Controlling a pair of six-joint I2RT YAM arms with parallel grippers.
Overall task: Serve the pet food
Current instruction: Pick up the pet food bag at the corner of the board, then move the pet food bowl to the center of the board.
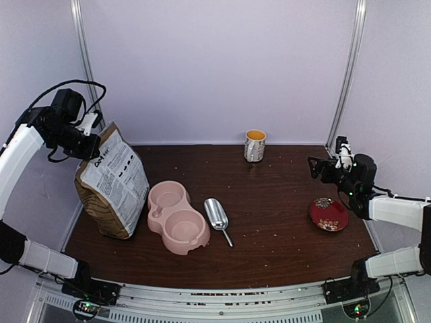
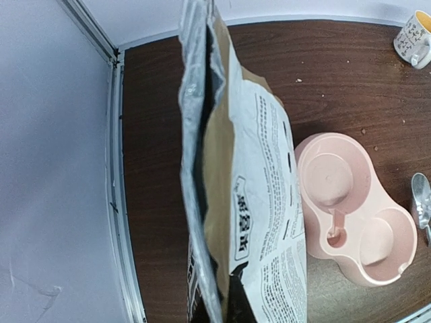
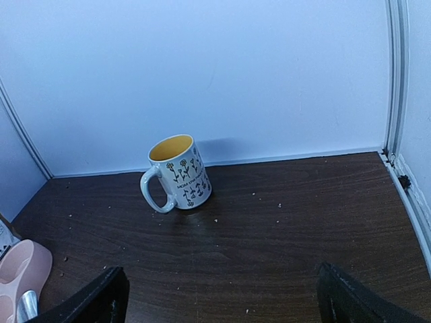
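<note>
The left gripper [image 1: 93,144] pinches the bag [image 1: 116,183] by its top edge. The bag leans below it, with the kibble out of sight, presumably inside. The right gripper [image 1: 316,168] hovers spread and empty, the scoop [image 1: 215,214] well to its left beside the unfilled bowl [image 1: 176,217]. The step looks like holding the bag ready. Next, the right should reach left for the scoop.

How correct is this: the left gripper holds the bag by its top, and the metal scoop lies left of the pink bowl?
Not quite: the top view shows the scoop right of the pink bowl. The left gripper does hold the bag by its top.
</note>
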